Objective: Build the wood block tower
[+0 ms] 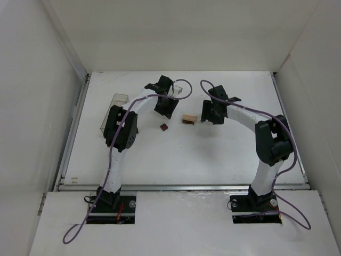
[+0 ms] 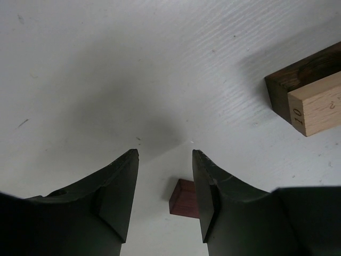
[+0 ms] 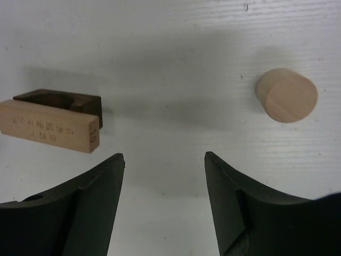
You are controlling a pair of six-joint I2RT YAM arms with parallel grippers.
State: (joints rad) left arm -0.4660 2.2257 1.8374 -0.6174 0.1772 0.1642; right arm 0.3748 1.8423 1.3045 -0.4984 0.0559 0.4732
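Your left gripper (image 2: 165, 154) hangs just above the table (image 2: 106, 64), jaws partly apart and nothing between them: it's empty. The small reddish-brown cube (image 2: 184, 198) lies on the table right under it, and I read picking up that cube as the step in hand.

Check your wrist view, though. The cube sits off-centre, tucked against the finger on the picture's right and half hidden behind it. Slide sideways until the cube shows in the middle of the gap, with its flat faces square to the pads, and only then go down. If you descend from here, that finger may land on top of the cube or nudge it away. It looks light enough to skid on this smooth surface. The gap seems barely wider than the cube, so open up a little first.

The tan slab (image 2: 319, 104) rests on a dark block (image 2: 281, 85) nearby, clear of the cube. From above, that pair lies between your two grippers, so lift straight up and keep your wrist off it.

Your right gripper (image 3: 164, 156) is open too and holds nothing. It hovers over bare table, with the slab pair on one side and the pale cylinder (image 3: 286, 95) on the other, touching neither. Leave it parked there.
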